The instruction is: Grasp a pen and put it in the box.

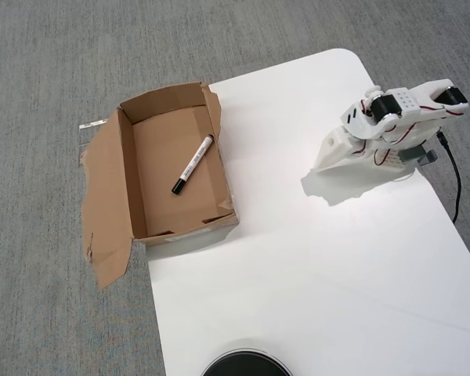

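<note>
Print on pen (193, 164) illegible

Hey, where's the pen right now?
In the overhead view the pen lies diagonally on the floor of the box, toward its right wall, left of the white table and well away from the folded arm.

White black-capped pen (193, 164) lying diagonally inside open brown cardboard box (125, 169), ragged flaps spread

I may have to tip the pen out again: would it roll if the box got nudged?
Probably: the pen looks slim and round and lies loose on the flat floor of the box. It seems stiff and light, and the walls would likely stop it.
</note>
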